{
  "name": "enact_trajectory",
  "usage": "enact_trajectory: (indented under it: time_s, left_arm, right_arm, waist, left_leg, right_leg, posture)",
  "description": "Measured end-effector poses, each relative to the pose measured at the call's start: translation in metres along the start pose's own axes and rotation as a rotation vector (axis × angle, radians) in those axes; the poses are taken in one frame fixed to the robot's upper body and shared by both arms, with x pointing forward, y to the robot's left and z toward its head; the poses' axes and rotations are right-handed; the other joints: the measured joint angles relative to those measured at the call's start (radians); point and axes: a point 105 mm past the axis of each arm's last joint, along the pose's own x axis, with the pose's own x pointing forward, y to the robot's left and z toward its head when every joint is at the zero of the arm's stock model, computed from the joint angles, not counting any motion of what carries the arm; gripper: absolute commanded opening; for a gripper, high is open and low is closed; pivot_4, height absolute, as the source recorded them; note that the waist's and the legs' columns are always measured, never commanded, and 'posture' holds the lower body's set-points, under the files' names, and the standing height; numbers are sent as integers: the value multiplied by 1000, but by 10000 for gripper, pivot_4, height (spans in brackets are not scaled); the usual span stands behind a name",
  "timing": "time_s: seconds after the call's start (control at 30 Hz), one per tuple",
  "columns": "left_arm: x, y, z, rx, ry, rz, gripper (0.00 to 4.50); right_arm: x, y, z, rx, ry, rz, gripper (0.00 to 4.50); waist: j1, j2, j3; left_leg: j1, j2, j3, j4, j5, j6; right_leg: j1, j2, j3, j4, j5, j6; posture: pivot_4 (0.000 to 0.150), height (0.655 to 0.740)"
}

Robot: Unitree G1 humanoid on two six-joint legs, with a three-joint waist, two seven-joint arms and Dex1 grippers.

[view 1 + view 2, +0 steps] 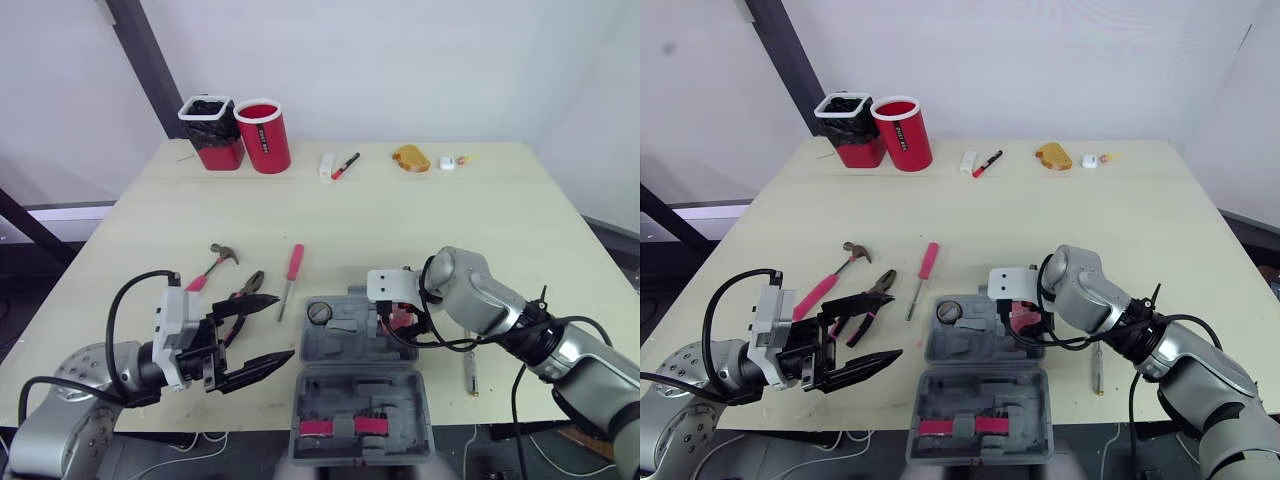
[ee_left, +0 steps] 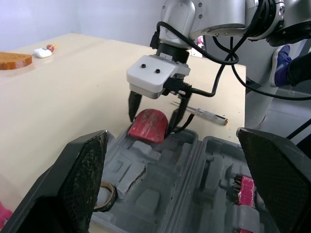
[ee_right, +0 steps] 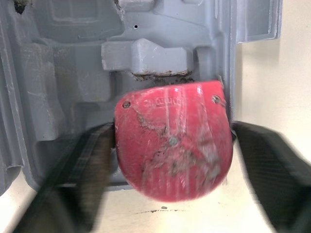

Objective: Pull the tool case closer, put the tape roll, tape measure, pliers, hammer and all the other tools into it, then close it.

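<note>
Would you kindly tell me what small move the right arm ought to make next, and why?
Probably nudge the red rounded plastic tape measure inward and lower it: the right pincer is letting go of it across the rim of the open grey plastic tool case, not seated in a recess.

Beige table [image 1: 500,220], white wall [image 1: 400,60]

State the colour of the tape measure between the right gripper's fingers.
Red tape measure, pale scuffs; best in the right wrist view.
</note>
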Motion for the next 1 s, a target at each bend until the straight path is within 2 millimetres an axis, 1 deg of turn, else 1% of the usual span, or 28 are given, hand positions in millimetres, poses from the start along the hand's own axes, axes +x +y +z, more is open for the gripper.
enact_trajectory:
  time_s: [0.2, 0.33, 0.47, 0.53, 0.57, 0.6, 0.63, 0.73, 0.87, 0.93, 1.0]
  left_arm:
    - [-2, 1, -2, -8, 0, 0, 45000]
    - [-2, 4, -3, -9, -3, -4, 45000]
    - [-2, 4, -2, -1, -7, -8, 45000]
    - [-2, 4, -2, 1, -10, -9, 45000]
    - [-2, 5, -2, 1, -9, -9, 45000]
    - [-2, 5, -2, 1, -10, -8, 45000]
    - [-1, 5, -2, 3, -12, -8, 45000]
    - [-1, 6, -1, 7, -14, -9, 45000]
    - [-1, 7, -2, 2, -13, -9, 45000]
    - [1, 7, -2, 5, -15, -16, 45000]
    - [4, 7, -1, 10, -17, -23, 45000]
  right_arm:
    - [-4, -2, 7, -13, -30, -26, 44255]
    - [-16, -1, 10, 8, -94, -39, 44255]
    - [-24, 3, 4, 85, -170, -33, 44255]
    - [-26, 1, -2, 152, -242, -62, 44255]
    - [-26, 1, -3, 162, -252, -66, 44255]
    - [-28, -1, -4, 202, -326, -83, 39279]
    - [-30, -1, -3, 226, -389, -91, 35518]
    - [-36, -2, -5, 247, -480, -116, 21939]
    - [-36, -2, -10, 247, -524, -156, 21939]
    - [-31, 0, -10, 273, -580, -169, 21939]
    - [-27, 3, -7, 300, -683, -178, 21939]
  waist:
    - [0, 0, 0]
    - [3, 0, 0]
    - [2, 0, 0]
    - [3, 0, 0]
    - [3, 0, 0]
    - [2, 0, 0]
    - [2, 0, 0]
    - [-1, 0, 0]
    - [0, 0, 0]
    - [1, -1, 0]
    - [1, -1, 0]
  left_leg:
    - [0, 0, 0, 0, 0, 0]
    - [0, 0, 0, 0, 0, 0]
    - [0, 0, 0, 0, 0, 0]
    - [0, 0, 0, 0, 0, 0]
    - [0, 0, 0, 0, 0, 0]
    - [0, 0, 0, -1, 0, 0]
    - [0, 0, 0, -1, 0, 0]
    - [0, 0, 0, -1, 0, 0]
    - [0, 0, 0, -1, 0, 0]
    - [0, 0, 0, -1, 0, 0]
    - [0, 0, -1, -1, 0, 0]
  right_leg:
    - [0, 0, 0, 0, 0, 0]
    - [0, 0, 0, 0, 0, 0]
    - [0, 0, 0, -1, 0, 0]
    - [0, 0, 0, -1, 0, 0]
    - [0, 0, 0, -1, 0, 0]
    - [0, 0, 0, -1, 0, 0]
    - [0, 0, 0, -1, 0, 0]
    - [0, 0, 1, -1, 0, 0]
    - [0, 0, 0, -1, 0, 0]
    - [1, 0, 0, -1, 0, 0]
    - [1, 1, 0, -1, 0, 0]
  posture:
    - [1500, 7400]
    - [1500, 7400]
    - [1500, 7400]
    - [1500, 7400]
    - [1500, 7400]
    - [1500, 7400]
    - [1500, 7400]
    - [1500, 7400]
    - [1500, 7400]
    - [1500, 7400]
    - [1500, 7400]
